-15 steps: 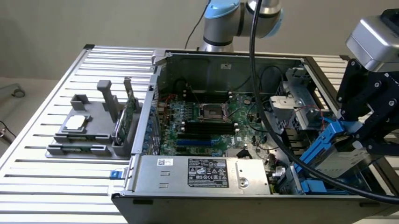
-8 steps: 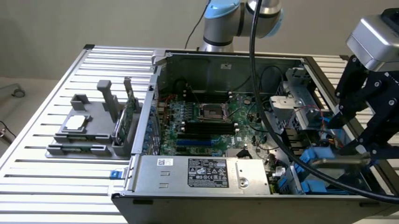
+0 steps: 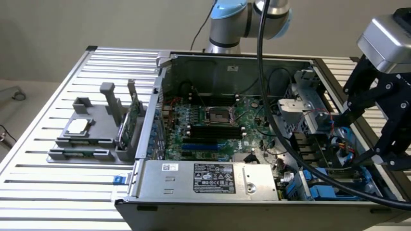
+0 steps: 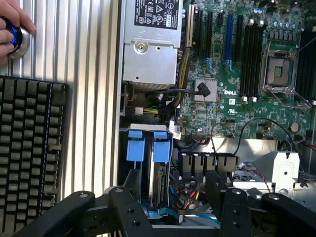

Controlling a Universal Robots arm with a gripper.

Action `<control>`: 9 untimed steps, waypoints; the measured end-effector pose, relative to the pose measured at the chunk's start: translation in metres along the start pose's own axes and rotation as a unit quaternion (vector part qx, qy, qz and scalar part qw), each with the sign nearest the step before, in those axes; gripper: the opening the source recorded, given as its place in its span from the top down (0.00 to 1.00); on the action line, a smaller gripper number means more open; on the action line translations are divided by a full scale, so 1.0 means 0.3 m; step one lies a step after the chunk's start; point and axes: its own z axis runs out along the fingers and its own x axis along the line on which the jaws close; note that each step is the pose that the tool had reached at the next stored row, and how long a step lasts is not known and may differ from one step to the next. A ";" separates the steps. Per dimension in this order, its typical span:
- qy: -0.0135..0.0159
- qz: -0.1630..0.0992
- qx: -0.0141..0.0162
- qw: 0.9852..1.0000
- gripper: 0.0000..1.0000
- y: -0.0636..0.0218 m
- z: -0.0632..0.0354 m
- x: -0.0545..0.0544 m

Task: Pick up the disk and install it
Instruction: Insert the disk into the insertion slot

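Observation:
My gripper hangs over the drive bay at the open computer case's near corner, on the exterior view's right. Its black fingers stand wide apart, open, with nothing gripped between them. Directly beneath, two blue carrier ends sit side by side in the bay. A grey disk stands on edge behind one of them, inside the bay. Blue carrier plastic also shows low in the bay in the exterior view. The disk's label is hidden.
The motherboard and silver power supply fill the case. A grey holder with a square chip and an upright green card stands on the slatted table. A keyboard lies beside the case. A hand rests on a blue-lit button.

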 end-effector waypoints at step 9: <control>0.000 0.000 0.000 1.000 0.35 0.017 -0.013 -0.002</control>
